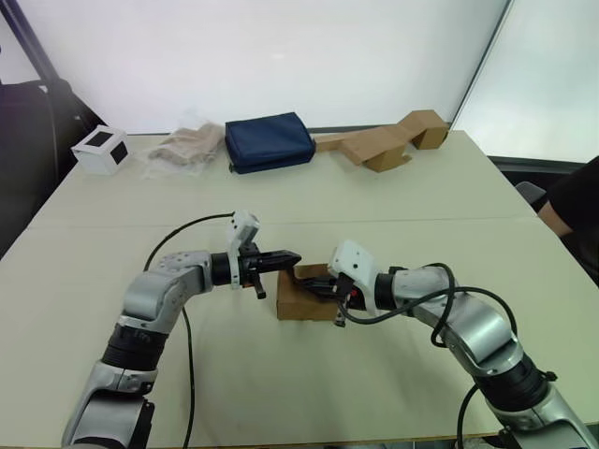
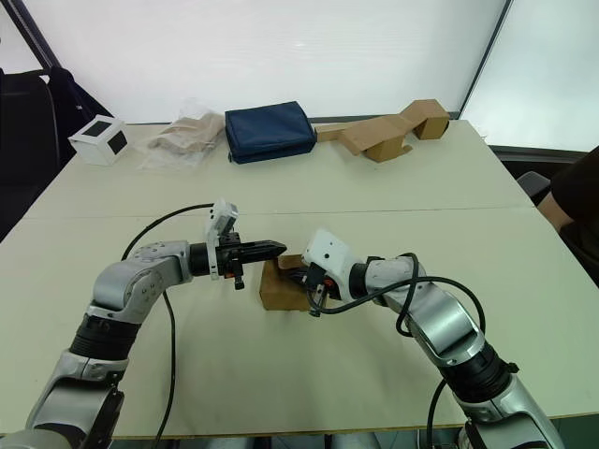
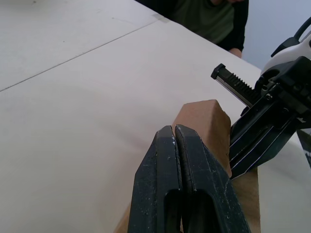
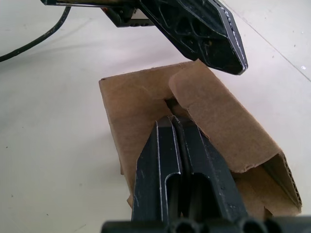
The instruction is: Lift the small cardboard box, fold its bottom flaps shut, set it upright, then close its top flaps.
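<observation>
Your left gripper (image 1: 288, 256) had its fingers pressed together, empty, tips hovering just above the small cardboard box (image 1: 301, 301). The box sat on the table (image 1: 374, 215) between both arms. Your right gripper (image 4: 176, 121), fingers likewise together, pressed onto its top flaps (image 4: 218, 114).

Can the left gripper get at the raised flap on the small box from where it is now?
Probably yes. The left gripper, shut, sits just above the small cardboard box, with nothing between it and the raised flap. The right gripper, also shut, presses a neighbouring panel beside it.
</observation>
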`<action>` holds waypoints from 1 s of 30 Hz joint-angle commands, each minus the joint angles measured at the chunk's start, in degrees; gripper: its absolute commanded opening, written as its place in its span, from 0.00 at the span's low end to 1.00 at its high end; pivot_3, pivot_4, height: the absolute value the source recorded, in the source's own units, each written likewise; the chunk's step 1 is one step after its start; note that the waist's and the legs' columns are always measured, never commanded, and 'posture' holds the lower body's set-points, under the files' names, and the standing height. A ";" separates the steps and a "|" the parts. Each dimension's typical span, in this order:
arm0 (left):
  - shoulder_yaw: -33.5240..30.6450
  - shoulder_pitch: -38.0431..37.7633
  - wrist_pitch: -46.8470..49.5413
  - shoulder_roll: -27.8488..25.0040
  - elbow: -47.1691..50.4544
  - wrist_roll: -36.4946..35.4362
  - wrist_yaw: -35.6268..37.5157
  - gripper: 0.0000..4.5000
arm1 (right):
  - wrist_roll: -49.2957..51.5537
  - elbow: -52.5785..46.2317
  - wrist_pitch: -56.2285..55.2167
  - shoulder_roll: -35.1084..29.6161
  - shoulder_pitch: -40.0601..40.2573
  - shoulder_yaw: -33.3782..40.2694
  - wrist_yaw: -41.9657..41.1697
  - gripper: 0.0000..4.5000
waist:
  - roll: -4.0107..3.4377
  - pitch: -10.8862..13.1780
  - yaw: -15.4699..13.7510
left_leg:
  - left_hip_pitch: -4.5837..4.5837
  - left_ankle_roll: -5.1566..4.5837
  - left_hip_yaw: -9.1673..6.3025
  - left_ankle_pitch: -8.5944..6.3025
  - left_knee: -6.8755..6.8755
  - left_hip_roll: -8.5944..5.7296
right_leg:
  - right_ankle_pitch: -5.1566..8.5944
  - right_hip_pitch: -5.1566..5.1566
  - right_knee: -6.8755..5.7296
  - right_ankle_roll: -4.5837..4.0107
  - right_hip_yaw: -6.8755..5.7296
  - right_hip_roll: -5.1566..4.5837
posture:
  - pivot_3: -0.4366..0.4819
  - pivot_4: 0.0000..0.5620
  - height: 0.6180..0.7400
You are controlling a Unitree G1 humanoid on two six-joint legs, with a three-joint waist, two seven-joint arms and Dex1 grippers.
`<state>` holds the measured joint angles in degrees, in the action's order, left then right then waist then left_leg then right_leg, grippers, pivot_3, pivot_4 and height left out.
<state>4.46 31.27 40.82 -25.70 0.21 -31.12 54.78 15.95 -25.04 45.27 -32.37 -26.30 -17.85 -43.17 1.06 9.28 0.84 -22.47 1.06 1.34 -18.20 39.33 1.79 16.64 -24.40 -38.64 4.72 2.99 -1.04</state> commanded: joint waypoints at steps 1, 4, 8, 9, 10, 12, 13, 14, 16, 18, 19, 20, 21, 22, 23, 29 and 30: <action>1.13 -0.49 -0.98 -0.22 1.80 0.88 0.28 0.01 | 0.42 -1.94 1.00 0.50 -0.79 0.04 0.42 0.00 | 0.00 0.00 -0.01 | 0.00 0.00 0.00 0.00 0.00 0.00 | 0.00 0.00 0.00 0.00 0.00 0.00 | 0.48 0.27 1.00; 1.08 -0.54 -1.22 -0.17 1.61 1.13 0.17 0.01 | 3.15 -4.37 1.55 0.59 -0.16 1.37 -1.05 0.00 | 0.00 0.00 -0.01 | 0.00 0.00 0.00 0.00 0.00 0.00 | 0.00 0.00 0.00 0.00 0.00 0.00 | 0.48 0.27 1.00; 1.00 -0.58 -1.51 -0.13 1.40 1.36 0.10 0.01 | 6.02 -6.64 2.52 0.06 0.51 3.03 -1.97 0.00 | 0.00 0.00 0.01 | 0.00 0.00 0.00 0.00 0.00 0.00 | 0.00 0.00 0.00 0.00 0.00 -0.01 | 0.48 0.27 1.00; 0.98 -0.61 -1.54 -0.12 1.41 1.38 0.10 0.01 | 6.46 -6.93 2.68 -0.10 0.57 3.33 -1.97 0.00 | 0.00 0.00 0.03 | 0.00 0.00 0.00 0.00 0.00 0.00 | 0.00 0.00 0.00 0.00 0.00 -0.01 | 0.48 0.27 1.00; 0.97 -0.62 -1.59 -0.10 1.40 1.41 0.08 0.01 | 6.95 -7.19 2.86 -0.31 0.59 3.69 -2.02 0.00 | 0.00 0.00 0.02 | 0.00 0.00 0.00 0.00 0.00 0.00 | 0.00 0.00 0.00 0.00 0.00 -0.01 | 0.48 0.27 1.00; 0.88 -0.61 -1.66 -0.01 1.35 1.47 0.02 0.01 | 7.92 -7.64 3.16 -0.68 0.64 4.47 -2.19 0.00 | 0.00 0.00 0.00 | 0.00 0.00 -0.01 0.00 0.00 0.00 | 0.00 0.00 0.00 0.00 0.00 0.00 | 0.48 0.27 1.00; 0.83 -0.59 -1.71 0.04 1.26 1.51 0.00 0.01 | 8.57 -7.78 3.31 -0.66 0.66 4.91 -2.36 0.00 | 0.00 0.00 0.01 | 0.00 0.00 -0.01 0.00 0.00 0.00 | 0.00 0.00 0.00 0.00 0.00 -0.01 | 0.48 0.27 1.00; 0.79 -0.55 -1.76 0.07 1.16 1.53 -0.01 0.01 | 8.92 -7.77 3.31 -0.61 0.65 5.16 -2.34 0.00 | 0.00 0.00 0.01 | 0.00 0.00 -0.01 0.00 0.00 0.00 | 0.00 0.00 0.00 0.00 0.00 -0.01 | 0.48 0.27 1.00; 0.74 -0.55 -1.85 0.10 1.07 1.54 -0.04 0.01 | 9.14 -7.62 3.20 -0.59 0.59 5.33 -2.08 0.00 | 0.00 0.00 0.01 | 0.00 0.00 -0.01 0.00 0.00 0.00 | 0.00 0.00 0.00 0.00 0.00 -0.01 | 0.48 0.27 1.00; 0.48 -0.43 -1.81 0.22 0.98 1.36 -0.15 0.01 | 7.85 -6.73 2.52 -1.09 0.32 4.49 -1.67 0.00 | 0.00 0.00 0.02 | 0.00 0.00 -0.01 0.00 0.00 0.00 | 0.00 0.00 0.00 0.00 0.00 -0.01 | 0.48 0.27 1.00; 0.38 -0.40 -1.76 0.28 1.00 1.26 -0.20 0.01 | 7.29 -6.40 2.26 -1.31 0.25 4.12 -1.53 0.00 | 0.00 0.00 0.01 | 0.00 0.00 -0.01 0.00 0.00 0.00 | 0.00 0.00 0.00 0.00 0.00 -0.01 | 0.48 0.27 1.00; 0.17 -0.34 -1.64 0.40 1.00 1.06 -0.32 0.01 | 6.41 -5.95 1.91 -1.75 0.17 3.46 -1.46 0.00 | 0.00 0.00 0.00 | 0.00 0.00 -0.01 0.00 0.00 0.00 | 0.00 0.00 0.00 0.00 0.00 -0.01 | 0.48 0.27 1.00; -0.02 -0.26 -1.51 0.50 0.98 0.88 -0.42 0.01 | 5.51 -5.52 1.51 -2.28 0.11 2.71 -1.50 0.00 | 0.00 0.00 -0.01 | 0.00 0.00 0.00 0.00 0.00 0.00 | 0.00 0.00 0.00 0.00 0.00 -0.01 | 0.48 0.27 1.00; -0.21 -0.18 -1.36 0.58 0.93 0.69 -0.48 0.01 | 4.43 -4.92 0.89 -2.76 0.02 1.85 -1.53 0.00 | 0.00 0.00 -0.01 | 0.00 0.00 -0.01 0.00 0.00 0.00 | 0.00 0.00 0.00 0.00 0.00 -0.01 | 0.48 0.27 1.00; -0.31 -0.12 -1.30 0.62 0.89 0.60 -0.51 0.01 | 3.56 -4.43 0.28 -3.15 -0.08 1.15 -1.56 0.00 | 0.00 0.00 -0.01 | 0.00 0.00 0.00 0.00 0.00 0.00 | 0.00 0.00 0.00 0.00 0.00 -0.01 | 0.48 0.27 1.00; -0.62 -0.34 -1.00 0.61 1.08 0.63 -0.59 0.01 | 1.14 -3.26 -1.57 -3.23 -0.57 -0.26 -1.46 0.00 | 0.00 0.00 0.07 | 0.00 0.00 -0.01 0.00 0.00 0.00 | 0.00 0.00 0.01 0.00 0.00 0.01 | 0.48 0.27 1.00; -0.60 -0.40 -1.00 0.58 1.12 0.66 -0.55 0.01 | 0.95 -3.15 -1.66 -3.04 -0.67 -0.31 -1.34 0.00 | 0.00 0.00 0.06 | 0.00 0.00 0.00 0.00 0.00 0.00 | 0.00 0.00 0.01 0.00 0.00 0.01 | 0.48 0.27 1.00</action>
<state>5.29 30.40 39.74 -24.91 0.18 -29.46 54.42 17.68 -27.68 44.70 -35.57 -25.96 -17.87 -44.78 1.06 9.28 0.90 -22.47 1.06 1.33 -18.20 39.33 1.79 16.64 -24.40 -38.64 4.72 3.00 -1.03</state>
